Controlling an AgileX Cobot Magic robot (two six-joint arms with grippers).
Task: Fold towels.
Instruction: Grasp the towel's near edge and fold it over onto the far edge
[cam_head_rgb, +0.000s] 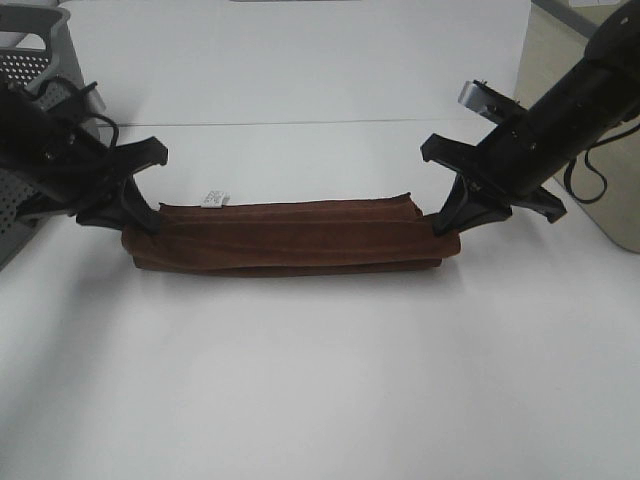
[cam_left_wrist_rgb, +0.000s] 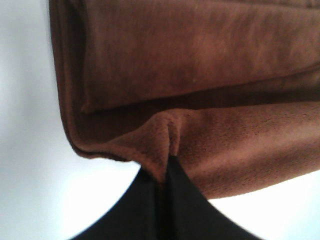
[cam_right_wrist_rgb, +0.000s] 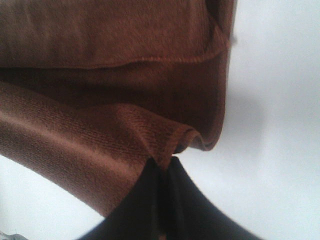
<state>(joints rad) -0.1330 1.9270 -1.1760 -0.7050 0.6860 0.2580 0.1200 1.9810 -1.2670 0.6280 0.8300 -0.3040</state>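
The dark reddish-brown towel (cam_head_rgb: 290, 238) lies on the white table as a long folded strip running left to right, with its small white tag (cam_head_rgb: 214, 199) on the back edge near the left end. My left gripper (cam_head_rgb: 140, 222) is shut on the towel's left end; in the left wrist view the black fingers (cam_left_wrist_rgb: 162, 200) pinch a fold of the towel (cam_left_wrist_rgb: 200, 75). My right gripper (cam_head_rgb: 447, 225) is shut on the right end; in the right wrist view the black fingers (cam_right_wrist_rgb: 162, 200) pinch a corner of the towel (cam_right_wrist_rgb: 100, 75). The held edge is lifted slightly over the lower layer.
A grey perforated basket (cam_head_rgb: 30, 70) stands at the far left behind my left arm. The white table (cam_head_rgb: 320, 380) stretches in front of the towel. A seam in the table runs behind the towel (cam_head_rgb: 300, 123). A cable hangs at the right edge (cam_head_rgb: 590, 170).
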